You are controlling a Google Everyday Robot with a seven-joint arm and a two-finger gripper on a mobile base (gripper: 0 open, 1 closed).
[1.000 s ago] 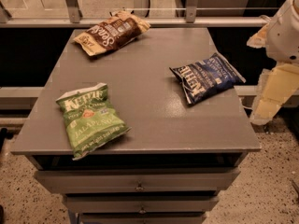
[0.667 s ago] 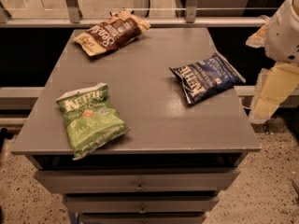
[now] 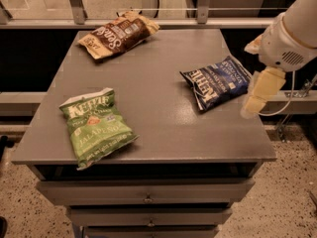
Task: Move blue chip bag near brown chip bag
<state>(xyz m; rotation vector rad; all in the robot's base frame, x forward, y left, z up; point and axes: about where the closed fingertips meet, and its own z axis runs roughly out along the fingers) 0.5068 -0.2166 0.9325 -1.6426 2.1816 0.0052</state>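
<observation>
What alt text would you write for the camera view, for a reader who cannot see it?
A robot's pale claw hangs at the right edge of a grey table, beside a blue chip bag lying near that edge. A brown chip bag lies at the far left corner, and a green jalapeno bag at the near left.

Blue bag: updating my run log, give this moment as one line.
pincer: right of table, beside blue bag | blue bag: table's right side, ungrasped | brown bag: far left corner | task: pending
</observation>
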